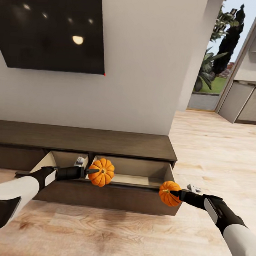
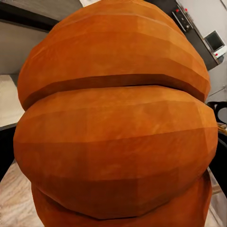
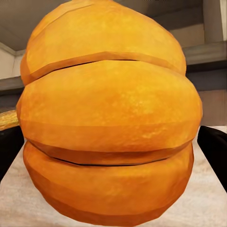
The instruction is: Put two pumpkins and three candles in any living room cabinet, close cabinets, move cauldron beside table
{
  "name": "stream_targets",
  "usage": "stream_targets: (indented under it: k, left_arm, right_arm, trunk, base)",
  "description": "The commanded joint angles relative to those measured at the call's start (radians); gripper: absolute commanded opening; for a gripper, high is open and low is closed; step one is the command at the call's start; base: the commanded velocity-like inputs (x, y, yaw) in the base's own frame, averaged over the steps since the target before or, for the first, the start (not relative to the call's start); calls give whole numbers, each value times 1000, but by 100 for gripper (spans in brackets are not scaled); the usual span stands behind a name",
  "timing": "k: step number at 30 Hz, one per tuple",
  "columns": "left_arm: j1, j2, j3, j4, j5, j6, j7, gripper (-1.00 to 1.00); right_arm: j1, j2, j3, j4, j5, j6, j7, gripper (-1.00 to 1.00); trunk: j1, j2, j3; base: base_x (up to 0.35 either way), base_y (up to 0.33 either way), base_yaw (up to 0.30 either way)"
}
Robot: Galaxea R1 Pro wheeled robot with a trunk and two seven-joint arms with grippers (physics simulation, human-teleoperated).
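1. A pale wall [image 1: 140,67] at the far side carries a black wall-mounted TV [image 1: 51,27] on the left.
2. Light wood plank floor [image 1: 202,156] runs right toward a bright opening [image 1: 214,65] with greenery outside.
3. Grey kitchen units [image 1: 246,102] stand far right.

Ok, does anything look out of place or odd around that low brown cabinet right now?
Only the cabinet itself: two of its drawers stand pulled out, so it isn't closed. The left gripper holds one pumpkin over an open drawer; the right gripper holds the other pumpkin by its outer corner. Nothing looks spilled or damaged.
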Motion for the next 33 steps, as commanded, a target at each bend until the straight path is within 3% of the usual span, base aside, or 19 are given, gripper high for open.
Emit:
stream_targets:
  k: [1,6,8,20,21,22,23,26,28,31,32,33]
  left_arm:
    - [0,0,3,0,0,0,-1,-100]
    - [2,2,4,1,2,-14,0,-100]
    - [2,2,4,1,2,-33,1,-100]
    - [2,3,4,1,2,-35,1,-100]
    - [2,2,4,1,1,-35,1,-100]
    - [2,1,4,1,1,-35,0,-100]
    - [2,-4,3,0,-1,-35,-1,-100]
    - [2,-9,4,0,1,-34,-6,-100]
    - [2,-7,5,0,2,-34,-9,-100]
    - [2,-7,7,0,3,-30,-9,-100]
    - [2,-17,8,1,0,-20,-6,-100]
    - [2,-20,7,1,-1,-18,-6,-100]
  right_arm:
    - [0,0,-2,0,5,-3,-2,-100]
    - [0,0,-2,0,6,-3,-2,-100]
    - [0,0,-2,0,28,-3,-2,-100]
    - [0,-3,-2,-2,29,-3,7,-100]
    - [0,-5,-2,-4,29,-2,39,-100]
    - [0,-11,-2,-3,29,0,119,-100]
    - [0,-47,-2,-2,28,9,384,-100]
    - [0,-79,-7,-9,25,42,553,-100]
    - [0,-89,-34,-14,24,74,582,-100]
    - [0,-95,-164,-18,26,113,599,-100]
    - [0,-115,-237,-19,26,130,602,-100]
    - [0,-121,-242,-19,26,137,603,-100]
  trunk:
    - [0,0,0]
    - [0,0,0]
    - [0,0,0]
    - [0,0,0]
    - [0,0,0]
    - [0,0,0]
    - [0,0,0]
    - [0,0,0]
    - [0,0,0]
    - [0,0,0]
    - [0,0,0]
    - [0,0,0]
  base:
    - [0,0,0]
    - [-15,0,0]
    - [-267,0,0]
    - [-113,0,0]
    - [-1,0,0]
    - [0,0,0]
    - [0,0,0]
    - [0,0,0]
    - [0,0,0]
    - [0,0,0]
    - [0,0,0]
    - [0,0,0]
